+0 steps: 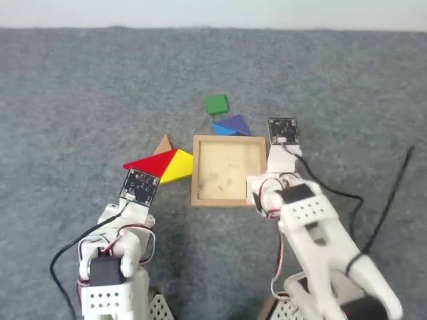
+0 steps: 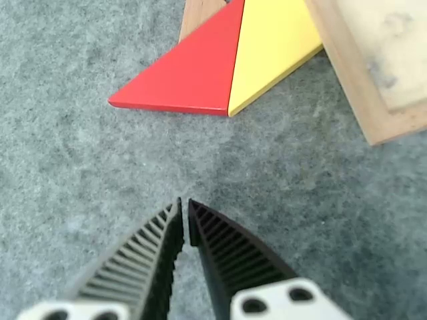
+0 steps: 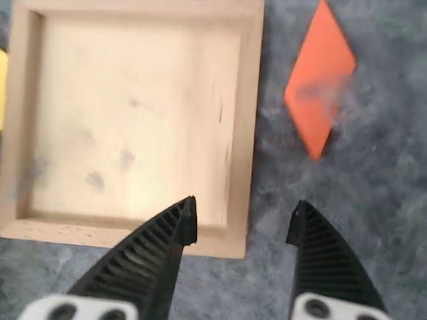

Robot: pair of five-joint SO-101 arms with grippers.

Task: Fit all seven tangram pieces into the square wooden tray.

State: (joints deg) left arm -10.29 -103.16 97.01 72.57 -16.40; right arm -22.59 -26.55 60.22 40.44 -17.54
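Plainly the square wooden tray point(image 3: 252, 100) holds nothing yet — the right gripper point(image 3: 243, 203), jaws apart over the tray's rim, should centre on the orange parallelogram point(image 3: 320, 100) just beside the tray and pinch its narrow width; the left gripper point(image 2: 185, 203), jaws together, hangs near the red triangle point(image 2: 190, 73).

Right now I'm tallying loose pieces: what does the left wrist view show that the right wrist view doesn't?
Left wrist view: the red triangle, a tan piece beside it, and the shut left gripper. Right wrist view: the orange piece and the open right gripper. Both: the wooden tray and the yellow triangle, a mere sliver in the right wrist view.
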